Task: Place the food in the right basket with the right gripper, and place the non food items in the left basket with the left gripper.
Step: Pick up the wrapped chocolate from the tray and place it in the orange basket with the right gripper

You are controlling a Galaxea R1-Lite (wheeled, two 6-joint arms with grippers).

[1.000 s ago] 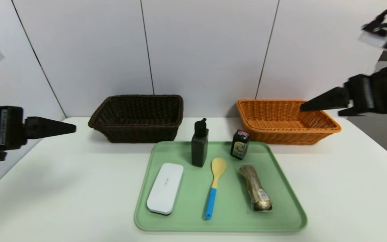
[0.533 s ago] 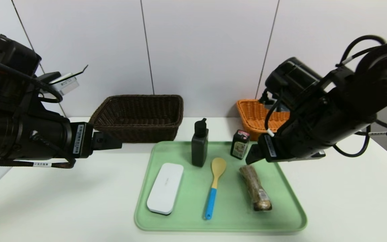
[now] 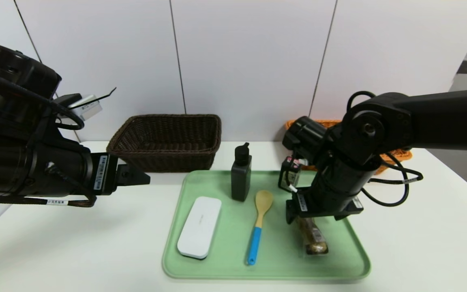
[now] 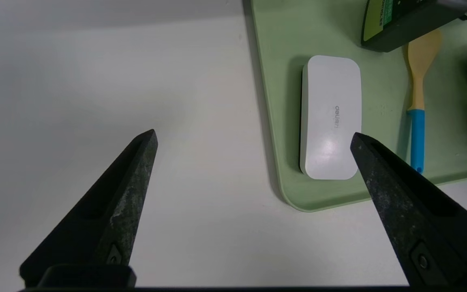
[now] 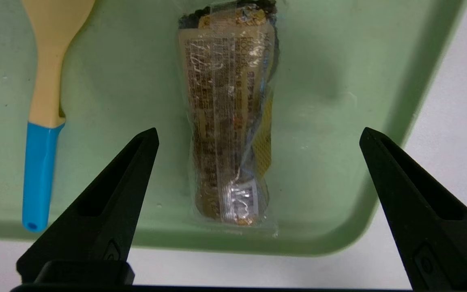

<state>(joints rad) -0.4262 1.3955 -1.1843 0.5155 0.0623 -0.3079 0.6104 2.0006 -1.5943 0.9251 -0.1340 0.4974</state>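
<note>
On the green tray [image 3: 339, 259] lie a white case [image 3: 199, 227], a black bottle [image 3: 241, 174], a yellow spoon with blue handle [image 3: 260, 221] and the clear-wrapped snack packet [image 3: 313, 239]. My right arm partly hides the small dark box [image 3: 289, 172]. My right gripper [image 5: 258, 136] hangs open just above the packet [image 5: 229, 117], one finger on each side, not touching. My left gripper [image 4: 253, 134] is open over bare table left of the tray, near the white case [image 4: 330, 117]. The dark brown basket [image 3: 166, 142] stands back left. The orange basket [image 3: 395, 154] is mostly hidden behind the right arm.
The white table [image 3: 75, 243] runs to a wall behind the baskets. The spoon [image 5: 43, 121] lies beside the packet, just outside the right gripper's span. The tray rim [image 5: 330, 239] lies close to the packet's near end.
My right arm swung down from above the orange basket to hang over the snack packet. My left arm came in toward the tray's left side, then nearly stopped.
</note>
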